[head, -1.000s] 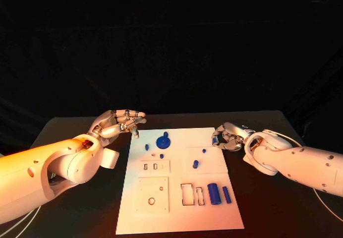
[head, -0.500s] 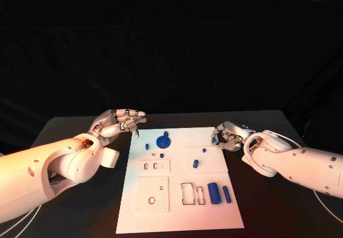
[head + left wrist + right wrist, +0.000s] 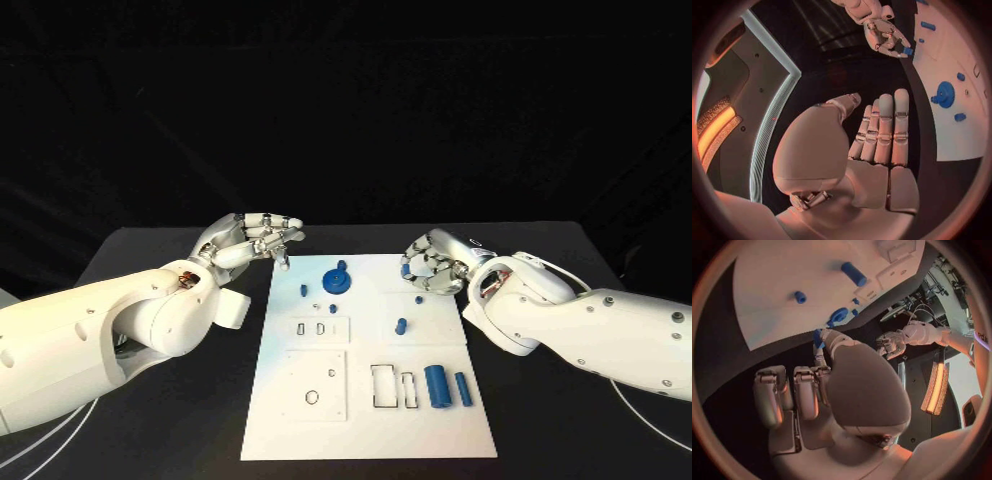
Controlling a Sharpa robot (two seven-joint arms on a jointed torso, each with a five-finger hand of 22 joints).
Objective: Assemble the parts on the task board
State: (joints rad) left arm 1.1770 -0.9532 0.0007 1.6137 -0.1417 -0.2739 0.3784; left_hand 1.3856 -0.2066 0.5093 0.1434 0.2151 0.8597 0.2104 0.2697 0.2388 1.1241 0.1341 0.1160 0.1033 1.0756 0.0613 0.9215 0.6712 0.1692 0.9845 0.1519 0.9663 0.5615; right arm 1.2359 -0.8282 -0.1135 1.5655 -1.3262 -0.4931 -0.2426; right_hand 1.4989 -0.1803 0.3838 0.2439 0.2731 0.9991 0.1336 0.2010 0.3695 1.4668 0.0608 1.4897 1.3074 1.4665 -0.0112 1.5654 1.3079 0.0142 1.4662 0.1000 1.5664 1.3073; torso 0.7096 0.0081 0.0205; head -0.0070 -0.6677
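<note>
The white task board (image 3: 361, 420) lies in the middle of the black table. On it sit a blue gear (image 3: 335, 281), several small blue pegs such as one (image 3: 400, 326) mid-board, and two blue cylinders (image 3: 434, 385) near its front right. My right hand (image 3: 433, 262) hovers over the board's far right corner and pinches a small blue part (image 3: 819, 337) between thumb and a finger; the left wrist view also shows that part (image 3: 907, 51). My left hand (image 3: 253, 240) hangs by the far left corner and holds nothing, its fingers (image 3: 882, 130) partly curled and side by side.
The board carries rectangular slots (image 3: 389, 387) beside the cylinders, a square plate with an oval hole (image 3: 310, 385) at front left, and a small block with two slots (image 3: 309, 328). Black table surface (image 3: 577, 420) lies on both sides of the board.
My right hand has moved left from beside the board to over its far right corner, still holding the small blue part. The left hand has barely moved.
</note>
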